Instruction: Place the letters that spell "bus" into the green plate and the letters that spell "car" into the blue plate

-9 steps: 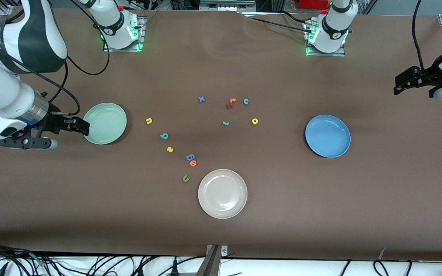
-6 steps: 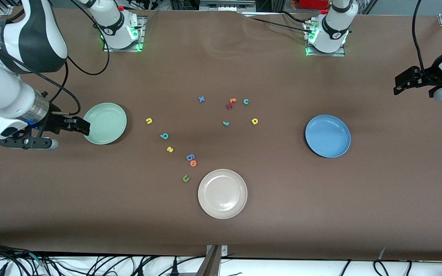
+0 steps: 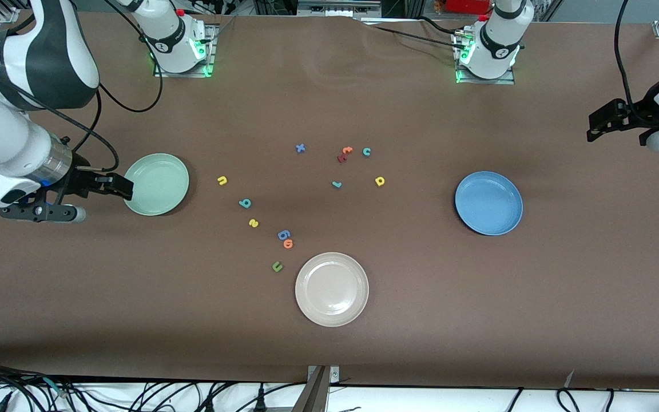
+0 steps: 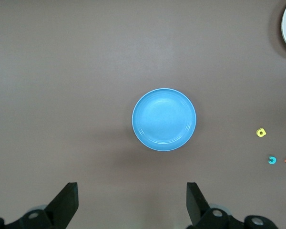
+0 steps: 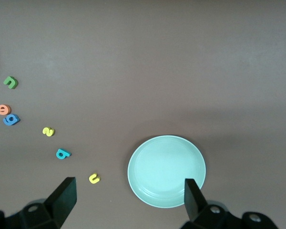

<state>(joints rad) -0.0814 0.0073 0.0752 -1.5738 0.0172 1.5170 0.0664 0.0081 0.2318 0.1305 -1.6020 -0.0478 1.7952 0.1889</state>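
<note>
Since both grippers, the right gripper [image 3: 113, 187] by the green plate [image 3: 158, 184] and the left gripper [image 3: 607, 119] waiting near the blue plate [image 3: 488, 203], hang wide open and empty, all letters lie between the plates; the yellow "s" [image 3: 253, 223] sits near the blue "b"-like letter [image 3: 284, 234], an easy mix-up with the teal "b" [image 3: 245, 202].

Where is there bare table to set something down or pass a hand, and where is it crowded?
Bare brown table runs between the yellow "a" and the blue plate, and along the camera-side edge below the cream-white plate. Crowded: the loose letters between the green plate and the "a".
</note>
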